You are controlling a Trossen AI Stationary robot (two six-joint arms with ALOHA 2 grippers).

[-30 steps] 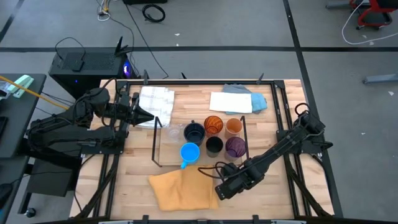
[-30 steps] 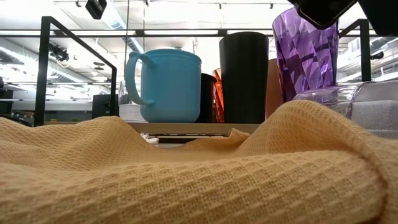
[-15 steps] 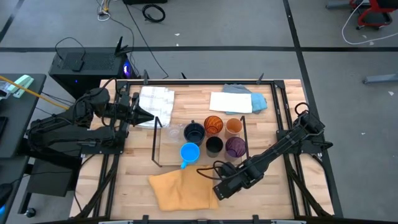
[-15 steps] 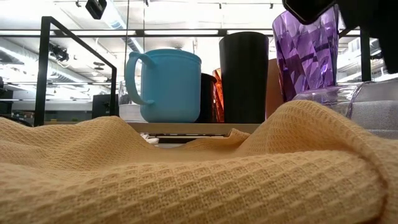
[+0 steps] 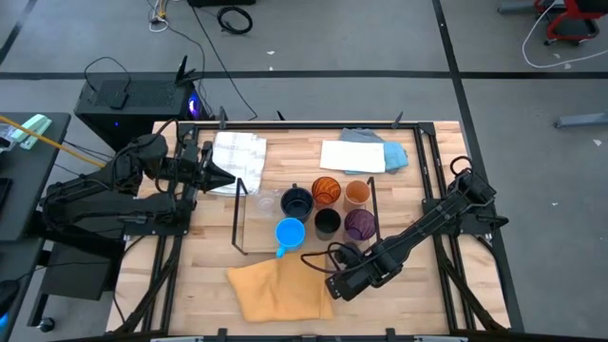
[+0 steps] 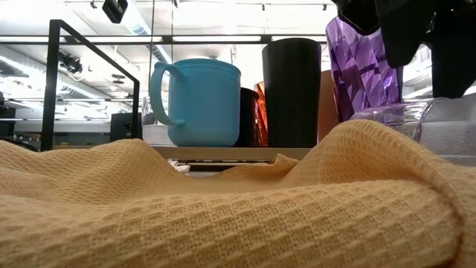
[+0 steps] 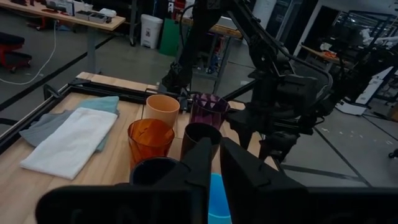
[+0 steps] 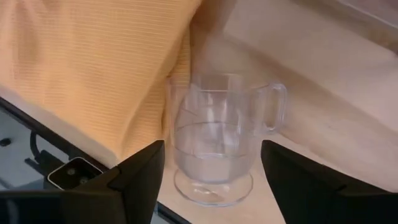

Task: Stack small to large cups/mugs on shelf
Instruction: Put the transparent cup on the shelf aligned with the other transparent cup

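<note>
The right gripper (image 8: 208, 168) is open above a clear glass mug (image 8: 217, 137) lying beside the yellow cloth (image 5: 275, 290), ready for gripping. The shelf (image 5: 249, 228) already holds seven cups. The left gripper (image 5: 220, 177) is parked nearly shut, empty.

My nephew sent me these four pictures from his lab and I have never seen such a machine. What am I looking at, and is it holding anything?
It is a robot with two dark arms at a wooden table, each ending in a two-finger gripper. One picture looks straight down, one looks level across the table, and two come from cameras on the wrists.

On the table stands a low shelf with a wire frame, holding a blue mug, a navy mug, a black cup, a purple cup, a clear cup and two orange cups. A yellow cloth lies in front.

The right gripper is open above a clear glass mug beside the cloth, not yet gripping it. The left gripper waits shut at the table's left edge, holding nothing.
</note>
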